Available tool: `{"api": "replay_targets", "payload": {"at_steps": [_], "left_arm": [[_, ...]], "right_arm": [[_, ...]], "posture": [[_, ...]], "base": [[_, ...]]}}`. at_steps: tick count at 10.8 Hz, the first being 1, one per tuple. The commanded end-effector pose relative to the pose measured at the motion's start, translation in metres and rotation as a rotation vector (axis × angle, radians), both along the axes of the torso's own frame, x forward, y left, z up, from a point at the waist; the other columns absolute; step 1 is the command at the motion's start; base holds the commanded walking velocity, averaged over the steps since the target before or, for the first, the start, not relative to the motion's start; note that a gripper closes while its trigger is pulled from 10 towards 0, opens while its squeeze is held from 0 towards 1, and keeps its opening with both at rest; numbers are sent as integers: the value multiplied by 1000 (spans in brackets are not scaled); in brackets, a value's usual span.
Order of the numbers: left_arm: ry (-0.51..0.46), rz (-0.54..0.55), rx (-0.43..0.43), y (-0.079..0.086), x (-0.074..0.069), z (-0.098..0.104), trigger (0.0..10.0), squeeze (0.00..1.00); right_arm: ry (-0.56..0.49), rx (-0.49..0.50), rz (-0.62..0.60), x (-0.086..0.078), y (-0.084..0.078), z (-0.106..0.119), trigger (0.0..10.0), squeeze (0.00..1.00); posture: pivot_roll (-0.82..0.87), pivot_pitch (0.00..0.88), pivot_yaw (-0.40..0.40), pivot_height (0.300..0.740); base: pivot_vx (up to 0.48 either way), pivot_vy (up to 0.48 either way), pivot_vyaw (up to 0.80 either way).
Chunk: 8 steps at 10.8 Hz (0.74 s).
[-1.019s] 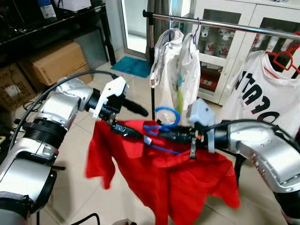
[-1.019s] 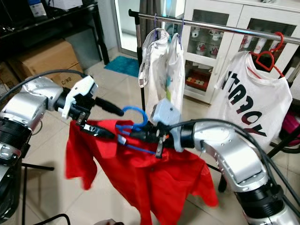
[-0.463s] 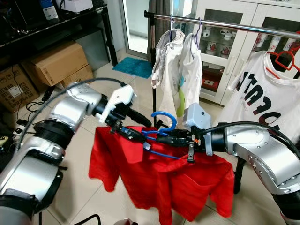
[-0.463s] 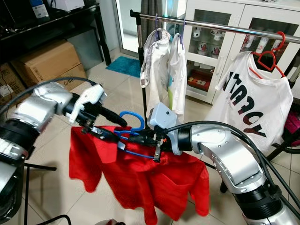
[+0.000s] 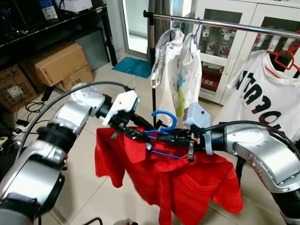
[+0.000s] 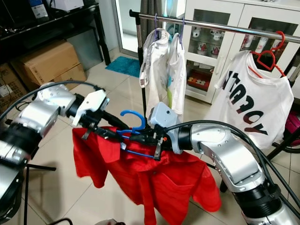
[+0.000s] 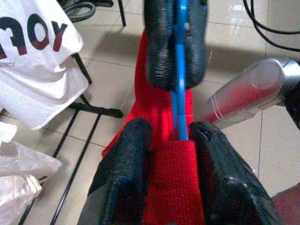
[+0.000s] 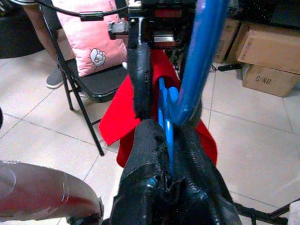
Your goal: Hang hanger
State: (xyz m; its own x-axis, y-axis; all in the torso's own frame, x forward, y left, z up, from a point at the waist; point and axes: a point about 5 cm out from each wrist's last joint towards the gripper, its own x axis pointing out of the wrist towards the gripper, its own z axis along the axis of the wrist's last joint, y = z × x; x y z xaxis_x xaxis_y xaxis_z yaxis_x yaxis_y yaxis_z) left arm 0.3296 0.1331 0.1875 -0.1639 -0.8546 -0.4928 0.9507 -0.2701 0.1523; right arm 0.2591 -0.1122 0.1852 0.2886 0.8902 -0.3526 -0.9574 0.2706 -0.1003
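Right pincer [image 6: 140, 138] clamping blue hanger [image 6: 132, 115], left pincer [image 7: 168, 154] pinching red shirt [image 6: 154, 180], collar hidden

Pale glossy floor tiles [image 5: 89, 154] everywhere, with a little teal mat [image 5: 132, 66] by the doorway at the back. Cardboard boxes [image 5: 58, 63] are shoved under a black shelf unit [image 5: 56, 26] on one side. A white glass-door cabinet [image 6: 220, 47] sits behind a metal clothes rail [image 6: 211, 24], and a folding chair with a pink cushion [image 8: 89, 42] stands nearby.
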Motion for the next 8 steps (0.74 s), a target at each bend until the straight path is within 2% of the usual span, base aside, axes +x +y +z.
{"api": "replay_targets", "payload": {"at_steps": [1, 4, 8], "left_arm": [[-27, 1, 6, 3, -1, 2, 0, 0], [-9, -1, -54, 3, -9, 1, 0, 0], [2, 12, -49, 7, -14, -4, 0, 0]], "right_arm": [[-64, 33, 15, 4, 4, 15, 10000, 0], [-81, 32, -16, 8, 2, 16, 10000, 0], [-108, 44, -63, 15, -1, 21, 10000, 0]], "posture": [[-165, 0, 88, 740], [-167, 0, 87, 740], [-165, 0, 82, 740]], "base": [[0, 0, 0], [0, 0, 0], [0, 0, 0]]}}
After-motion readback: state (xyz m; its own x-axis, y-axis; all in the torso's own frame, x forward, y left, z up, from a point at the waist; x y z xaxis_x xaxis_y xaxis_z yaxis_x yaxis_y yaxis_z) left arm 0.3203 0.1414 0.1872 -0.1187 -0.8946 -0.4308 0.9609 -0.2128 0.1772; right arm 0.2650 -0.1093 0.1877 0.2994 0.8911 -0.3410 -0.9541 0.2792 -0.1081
